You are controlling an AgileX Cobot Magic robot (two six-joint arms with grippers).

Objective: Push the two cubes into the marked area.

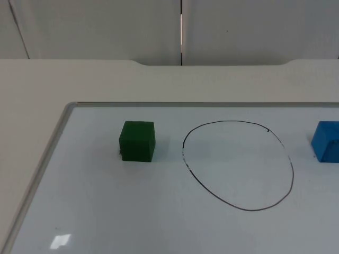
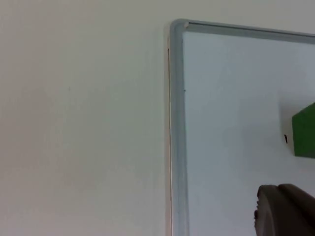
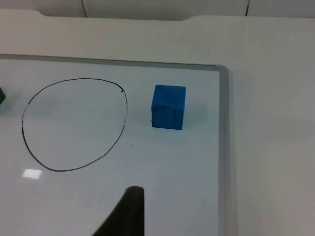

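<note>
green cube [image 1: 137, 141] and blue cube [image 1: 327, 141] outside drawn ring [image 1: 238, 165].

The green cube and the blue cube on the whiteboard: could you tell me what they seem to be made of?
Green cube: matte and uniformly coloured, no shine; possibly painted wood or foam, I cannot tell which. Blue cube: also matte, with faint darker smudges on its faces; likely the same material.

Lab bench, whiteboard [image 1: 47, 159] (grey partition [image 1: 106, 26])
</note>
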